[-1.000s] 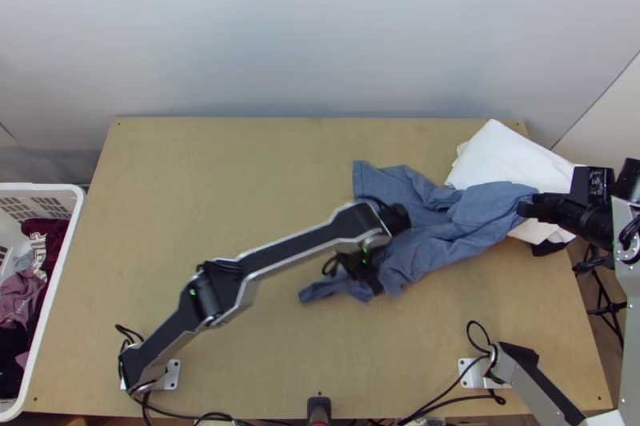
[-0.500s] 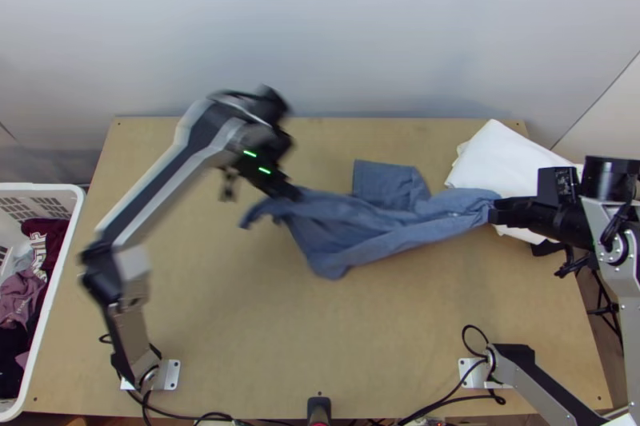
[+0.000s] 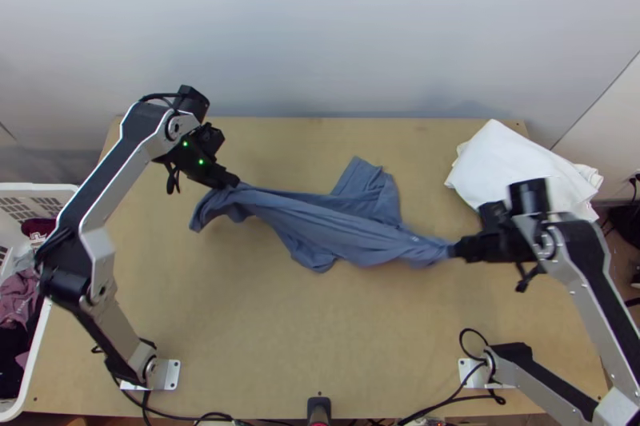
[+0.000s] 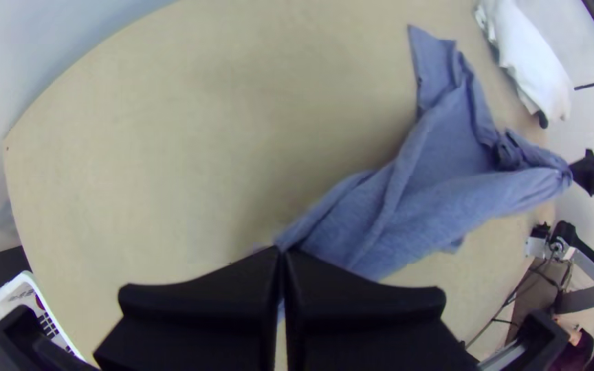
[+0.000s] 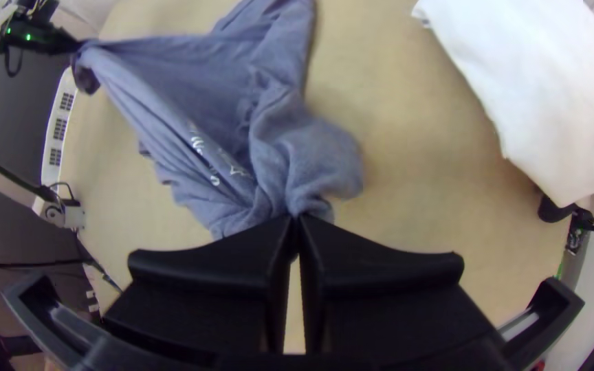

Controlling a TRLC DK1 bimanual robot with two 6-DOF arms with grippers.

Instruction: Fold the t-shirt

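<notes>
Two corners of the blue t-shirt (image 3: pixel 344 226) are pinched now, and it's been dragged clear of the folded white cloth (image 3: pixel 524 166); a second ago one end was lying over it. Left gripper (image 3: pixel 234 182) has swung well away from the white cloth, clamped on one end. Right gripper (image 3: pixel 454 251) has come down to the near side of the white cloth, gripping the other. So the shirt's strung out between them, left of the white cloth, pulled long but still bunched, with a loose flap poking out on its far side. Looks like stretching before folding to me; I'd open it flat first, or those twists get folded in.

Surface is a light wooden table (image 3: pixel 280 346). Pale wall (image 3: pixel 320 26) behind the white cloth, laundry basket (image 3: pixel 32 185) with clothes (image 3: pixel 18 298) at the opposite end from it.
</notes>
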